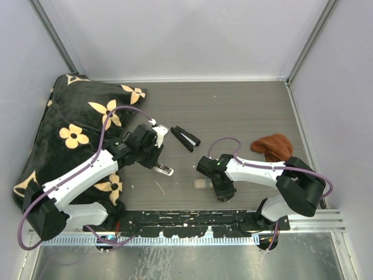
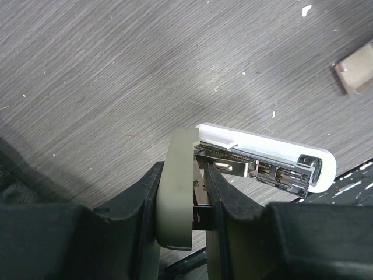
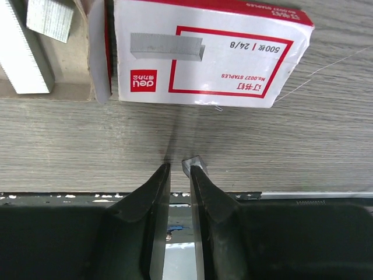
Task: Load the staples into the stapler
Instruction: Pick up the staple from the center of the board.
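Observation:
The stapler [image 2: 265,163] hangs open above the table, its white body and bare metal channel pointing right. My left gripper [image 2: 182,170] is shut on its rear end, a grey-green part and a black part pressed between the fingers; from above, the stapler [image 1: 164,170] shows below the left gripper [image 1: 152,157]. The red-and-white staples box [image 3: 210,55] lies ahead of my right gripper [image 3: 179,166], with silvery staples [image 3: 23,55] in its tray. A small staple block [image 3: 195,163] lies at the right fingertip. The jaws stand narrowly apart with nothing between them.
A black two-pronged tool [image 1: 185,138] lies mid-table. A brown cloth [image 1: 273,146] is at the right. A black flowered fabric [image 1: 76,134] covers the left side. The staples box [image 1: 202,184] sits near the front rail [image 1: 192,220].

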Controlling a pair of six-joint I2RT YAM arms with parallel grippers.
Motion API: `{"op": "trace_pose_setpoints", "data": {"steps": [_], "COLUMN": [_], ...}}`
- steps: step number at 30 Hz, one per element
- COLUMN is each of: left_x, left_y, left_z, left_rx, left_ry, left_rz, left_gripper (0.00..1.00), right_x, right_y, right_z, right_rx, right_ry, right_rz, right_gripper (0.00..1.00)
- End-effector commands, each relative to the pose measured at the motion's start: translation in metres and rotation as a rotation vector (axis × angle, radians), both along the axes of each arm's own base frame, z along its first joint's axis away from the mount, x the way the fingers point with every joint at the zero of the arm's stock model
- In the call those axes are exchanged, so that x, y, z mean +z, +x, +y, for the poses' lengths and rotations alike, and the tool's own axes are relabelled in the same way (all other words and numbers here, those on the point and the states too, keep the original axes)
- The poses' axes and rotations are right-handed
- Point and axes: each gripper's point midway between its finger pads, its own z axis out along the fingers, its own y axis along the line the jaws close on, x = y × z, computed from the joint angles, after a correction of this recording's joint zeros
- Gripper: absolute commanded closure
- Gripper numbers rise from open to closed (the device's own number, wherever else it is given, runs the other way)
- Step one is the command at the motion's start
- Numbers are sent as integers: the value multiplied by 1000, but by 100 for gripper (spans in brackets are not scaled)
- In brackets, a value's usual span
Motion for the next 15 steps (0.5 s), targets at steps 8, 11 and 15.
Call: {"op": "trace_pose_setpoints", "data": {"steps": [8, 11, 15], "left_x": [-26, -38, -52], "left_y": [8, 6, 4], "left_z": [-3, -3, -3], "left_rx": [24, 20, 8], "left_ry": [122, 166, 247], "left_rz": [44, 70, 91], "left_gripper": [98, 96, 93], "right_x": [-4, 0, 17], "right_y": [5, 10, 25], "right_z": [-4, -1, 9], "right_rx": [-13, -16, -23], "right_ry": [6, 32, 103], "right_rz": [-50, -83, -162], "right_gripper": [89, 99, 99]}}
